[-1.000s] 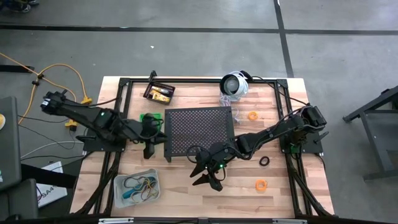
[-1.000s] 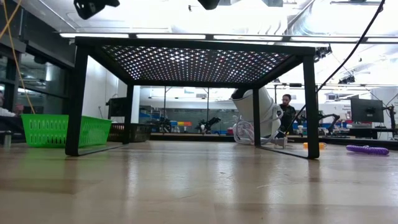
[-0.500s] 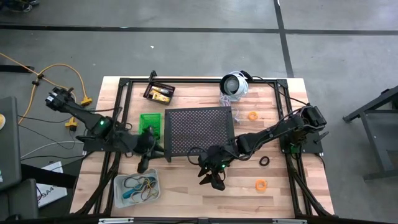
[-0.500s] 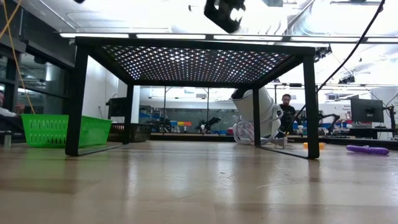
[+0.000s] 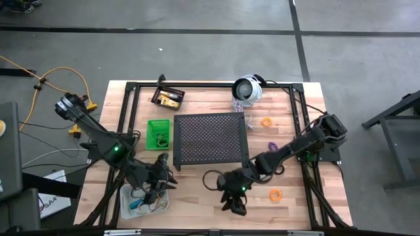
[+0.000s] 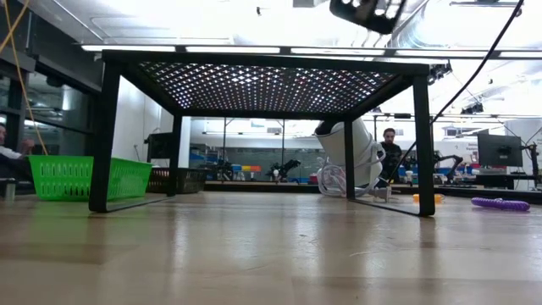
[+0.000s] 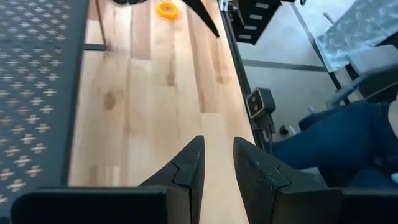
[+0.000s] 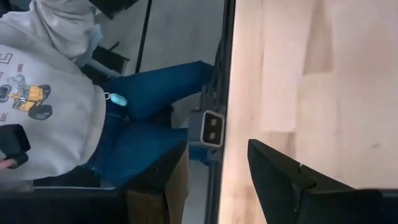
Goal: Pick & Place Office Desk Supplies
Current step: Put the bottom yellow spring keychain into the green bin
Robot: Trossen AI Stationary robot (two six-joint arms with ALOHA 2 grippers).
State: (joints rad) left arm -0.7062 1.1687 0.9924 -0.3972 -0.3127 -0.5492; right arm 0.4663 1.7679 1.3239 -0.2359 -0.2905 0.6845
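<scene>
The left gripper (image 5: 156, 185) hangs above the clear bin (image 5: 128, 202) at the near left corner of the table (image 5: 197, 190), right over the bin's far right part; its fingers (image 7: 186, 171) stand a narrow gap apart with nothing between them. In the clear bin lies a tangle of rubber bands (image 5: 146, 200) in blue, yellow and dark colours. The right gripper (image 5: 234, 202) is over bare wood near the front edge of the table, a little right of the middle, its jaws parted wider and empty. The green bin (image 5: 158, 133) stands just left of the black perforated stand (image 5: 210, 137), with a small loop inside it. The black bin (image 5: 168, 98) sits at the far left, holding yellow tubes (image 5: 170, 101). An orange loop (image 5: 275, 195) lies near the right gripper, on its right; a second orange loop (image 5: 266, 122) lies right of the stand, and a purple loop (image 5: 273, 145) between the two. The round white device (image 5: 247, 88) rests at the far edge. A person in blue trousers (image 8: 149, 118) sits beyond the table's near edge.
</scene>
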